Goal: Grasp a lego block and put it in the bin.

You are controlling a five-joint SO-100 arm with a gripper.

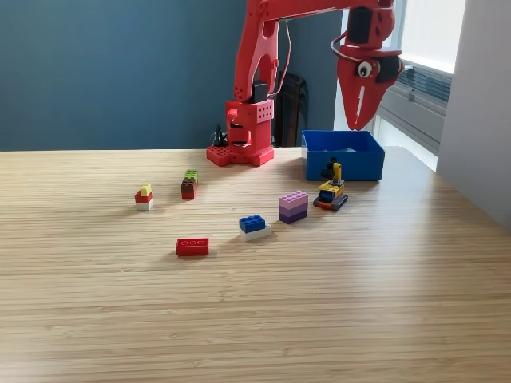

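The blue bin (343, 155) stands on the wooden table at the back right of the exterior view. My red gripper (357, 124) hangs point-down just above the bin's far side, jaws together with nothing visible between them. Several lego blocks lie on the table: a flat red one (192, 246), a blue-on-white one (254, 227), a pink-and-purple stack (293, 207), a yellow-and-dark stack (331, 194) in front of the bin, a green-and-brown stack (189, 184) and a yellow, red and white stack (144, 196).
The arm's red base (242, 136) is mounted at the table's far edge, left of the bin. A grey wall panel (479, 104) rises at the right edge. A window is behind the bin.
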